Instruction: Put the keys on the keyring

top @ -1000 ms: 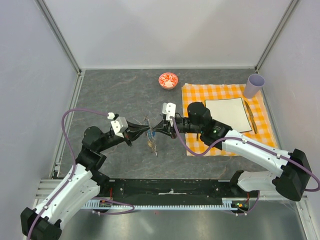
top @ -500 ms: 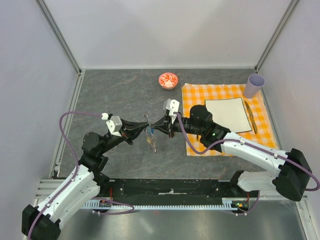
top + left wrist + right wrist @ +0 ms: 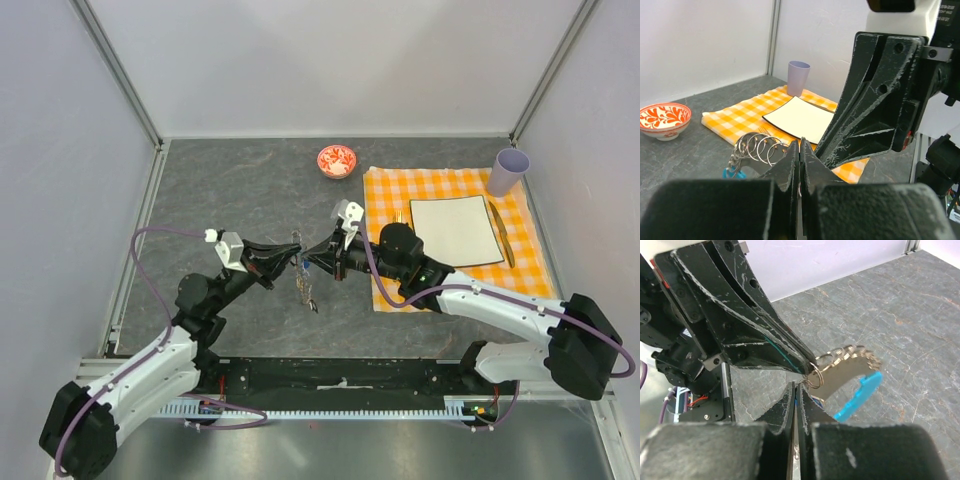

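Observation:
My left gripper [image 3: 294, 262] and right gripper [image 3: 310, 262] meet tip to tip above the grey table, both shut. The keyring [image 3: 850, 356] is a wire loop strung with several small rings and a light-blue strip [image 3: 860, 394]. In the left wrist view its rings [image 3: 760, 146] stand just left of my left gripper [image 3: 800, 150], which pinches a thin wire of it. The right gripper [image 3: 796, 388] is shut on a thin metal piece, seemingly a key with a dark-blue head beside the jaw. The keys [image 3: 306, 290] hang below the two tips.
An orange checked cloth [image 3: 392, 190] lies at the right and carries a white square plate [image 3: 455, 230] and a lilac cup [image 3: 508, 171]. A red-and-white bowl [image 3: 337, 160] stands at the back middle. White walls enclose the table.
Both wrists have shifted a little and the arms have changed posture. The tips stay together at the hanging bunch, which has barely moved. Both grippers remain shut.

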Tool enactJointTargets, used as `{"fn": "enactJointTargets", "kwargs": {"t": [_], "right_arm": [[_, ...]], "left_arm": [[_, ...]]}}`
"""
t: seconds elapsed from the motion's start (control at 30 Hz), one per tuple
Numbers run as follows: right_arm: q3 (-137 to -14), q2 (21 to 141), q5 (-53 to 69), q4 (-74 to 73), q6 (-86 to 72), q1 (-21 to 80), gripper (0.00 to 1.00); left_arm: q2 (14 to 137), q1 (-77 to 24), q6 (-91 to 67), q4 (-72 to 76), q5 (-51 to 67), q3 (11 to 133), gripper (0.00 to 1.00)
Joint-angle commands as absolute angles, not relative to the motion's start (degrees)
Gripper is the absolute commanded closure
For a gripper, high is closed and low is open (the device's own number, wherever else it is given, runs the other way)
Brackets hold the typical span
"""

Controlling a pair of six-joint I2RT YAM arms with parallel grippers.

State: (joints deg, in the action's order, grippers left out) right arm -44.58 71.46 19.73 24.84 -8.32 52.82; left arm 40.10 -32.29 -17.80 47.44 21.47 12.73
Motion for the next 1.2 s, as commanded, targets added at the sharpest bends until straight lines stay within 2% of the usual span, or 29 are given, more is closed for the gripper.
{"fn": "enactJointTargets", "kwargs": {"t": [0.0,0.07,0.17,0.37,0.63,1.17], "right_arm": [[-45.70,71.19,20.75,28.31,-9.94,53.62,0.89],[-46.31,69.45,20.30,24.29,-8.09,52.65,0.79],[-47.89,67.16,23.54,17.44,-6.07,47.22,0.73],[-51.67,67.58,43.22,11.60,-2.73,35.87,0.67],[-53.26,74.00,58.52,19.76,-4.74,35.07,0.69],[-54.23,79.45,61.70,26.10,-6.06,37.35,0.74]], "left_arm": [[42.80,-32.70,-19.60,57.66,18.81,12.22,0.98],[42.72,-32.70,-18.20,57.66,19.16,11.78,0.98],[41.84,-32.70,-16.79,57.66,19.86,10.99,0.98],[40.61,-32.70,-15.65,57.66,21.97,9.67,0.98],[42.36,-32.69,-17.13,61.16,25.84,10.55,0.98],[43.95,-32.61,-18.10,62.84,28.47,11.95,0.98]]}}
